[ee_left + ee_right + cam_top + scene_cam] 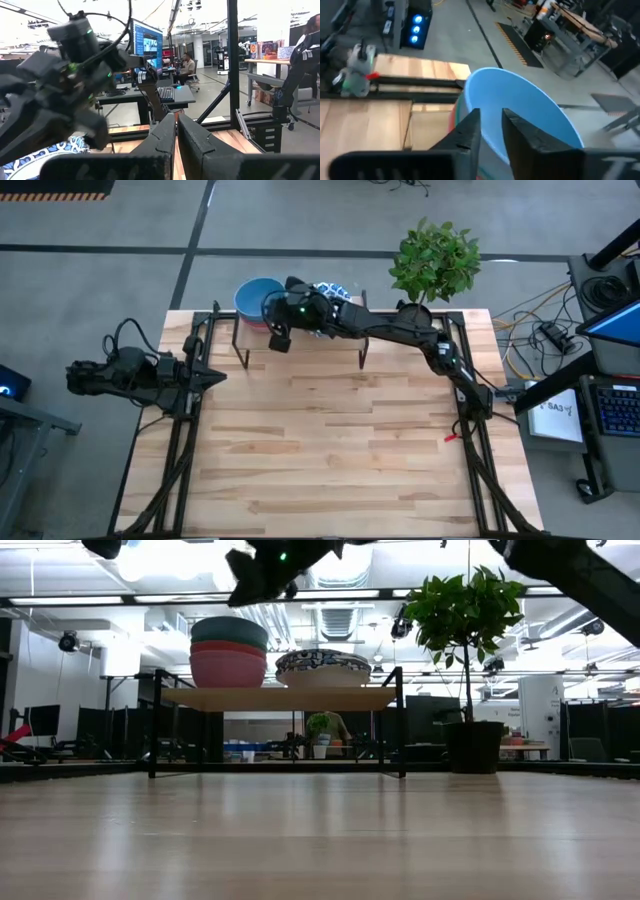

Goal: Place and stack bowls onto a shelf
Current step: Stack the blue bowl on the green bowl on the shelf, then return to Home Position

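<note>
The right claw [272, 320] reaches over the shelf [280, 698] at the table's far edge, its fingers slightly parted astride the blue bowl's [520, 112] rim. That bowl tops the plain stack [229, 653], with the patterned bowls [323, 667] beside it. The left claw [213, 378] rests closed at the table's [330, 450] left edge.

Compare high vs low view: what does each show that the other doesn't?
High only: the left gripper parked at the table's left edge, fingers together, and the blue bowl seen from above with the right gripper beside it.
Low only: the plain stack side-on, blue bowl over red over pink, and the gap under the shelf.
Both: the shelf, the patterned bowls on its right half, and the plant.
</note>
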`<action>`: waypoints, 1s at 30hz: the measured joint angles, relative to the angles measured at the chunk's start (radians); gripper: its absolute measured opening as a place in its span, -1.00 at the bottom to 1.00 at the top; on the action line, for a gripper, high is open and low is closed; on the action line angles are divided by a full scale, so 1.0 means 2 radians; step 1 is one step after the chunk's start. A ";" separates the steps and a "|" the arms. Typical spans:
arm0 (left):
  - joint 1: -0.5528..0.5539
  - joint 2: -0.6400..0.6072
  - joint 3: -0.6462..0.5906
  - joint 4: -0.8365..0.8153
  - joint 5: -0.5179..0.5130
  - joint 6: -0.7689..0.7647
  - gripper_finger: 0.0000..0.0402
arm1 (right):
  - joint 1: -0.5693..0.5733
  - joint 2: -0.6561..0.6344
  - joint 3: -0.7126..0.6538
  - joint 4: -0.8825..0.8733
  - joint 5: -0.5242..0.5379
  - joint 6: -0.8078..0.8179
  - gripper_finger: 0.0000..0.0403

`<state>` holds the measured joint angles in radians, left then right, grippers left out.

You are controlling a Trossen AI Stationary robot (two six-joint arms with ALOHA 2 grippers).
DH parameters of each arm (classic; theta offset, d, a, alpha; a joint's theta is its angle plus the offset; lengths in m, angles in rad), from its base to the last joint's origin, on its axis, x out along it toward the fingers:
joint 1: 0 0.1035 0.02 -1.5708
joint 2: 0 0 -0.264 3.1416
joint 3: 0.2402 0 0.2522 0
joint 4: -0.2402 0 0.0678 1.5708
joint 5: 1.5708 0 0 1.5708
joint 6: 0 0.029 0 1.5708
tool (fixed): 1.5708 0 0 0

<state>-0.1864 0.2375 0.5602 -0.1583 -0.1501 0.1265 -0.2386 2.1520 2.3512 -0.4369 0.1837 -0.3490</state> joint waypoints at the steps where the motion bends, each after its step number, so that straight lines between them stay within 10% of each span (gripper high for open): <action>1: 0.000 0.000 0.000 0.000 0.000 0.000 -1.00 | -0.002 0.004 0.000 0.009 0.000 0.011 -0.70; 30: 0.000 -0.013 0.000 -0.018 0.000 0.001 -1.00 | 0.033 -0.016 -0.001 -0.029 -0.059 0.035 -0.96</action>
<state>-0.1860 0.2108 0.5602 -0.1951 -0.1505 0.1291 -0.1718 2.1192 2.3497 -0.4951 0.0648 -0.2787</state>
